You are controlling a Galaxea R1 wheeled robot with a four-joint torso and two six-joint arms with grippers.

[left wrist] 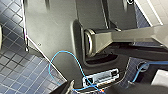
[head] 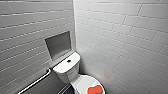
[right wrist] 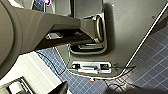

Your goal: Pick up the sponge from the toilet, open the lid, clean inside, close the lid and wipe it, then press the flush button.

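Head view: the sponge (head: 95, 89) lies on the closed lid (head: 83, 82), flush button (head: 68, 60) behind. Wrist views give blue floor tiles (left wrist: 12, 72) — I cannot tell how the jaws stand.

The toilet (head: 71, 76) stands in the corner, just below a wall niche (head: 58, 44) — a grab rail (head: 35, 82) runs along the wall to its left. The sponge (head: 95, 89) lies on the closed lid (head: 83, 82), with the flush button (head: 68, 60) behind it on the tank top (head: 64, 66).
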